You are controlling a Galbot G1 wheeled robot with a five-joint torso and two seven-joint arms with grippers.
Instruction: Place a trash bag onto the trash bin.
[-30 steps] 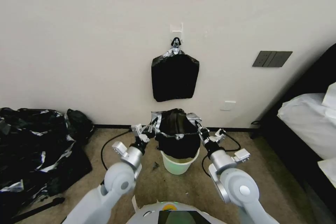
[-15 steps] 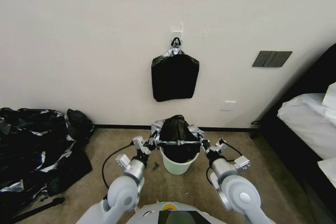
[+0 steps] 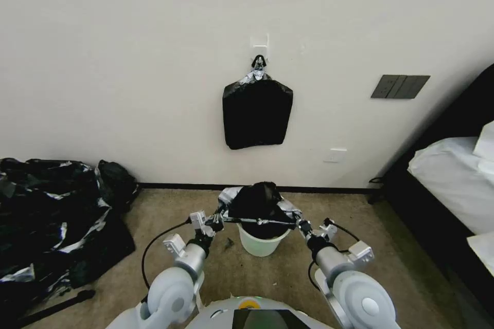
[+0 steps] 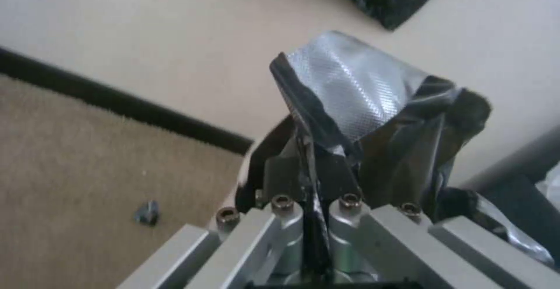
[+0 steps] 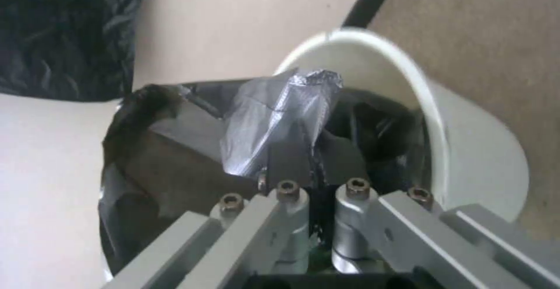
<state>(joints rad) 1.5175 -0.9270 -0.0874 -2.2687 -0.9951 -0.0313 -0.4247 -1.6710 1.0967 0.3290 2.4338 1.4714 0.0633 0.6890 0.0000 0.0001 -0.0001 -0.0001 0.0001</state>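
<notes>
Ahead of you rises a plain cream wall (image 3: pixel 128 61), matte and smooth, with short-pile tan carpet (image 3: pixel 231 272) below it. To your left slumps a big heap of black plastic (image 3: pixel 51 216), crinkled and patched with silver; part of it is cut off at the picture's edge. A flat black stack of bags (image 3: pixel 257 113) hangs on the wall. Below it stands the trash bin (image 3: pixel 260 244), round, white, smooth plastic. The trash bag (image 3: pixel 257 203), thin, glossy and wrinkled, sits stretched over the bin's mouth, hiding most of the rim and interior. Your left gripper (image 3: pixel 217 220) pinches the bag's left edge between closed fingers; your right gripper (image 3: pixel 301 224) clamps the right edge likewise.
</notes>
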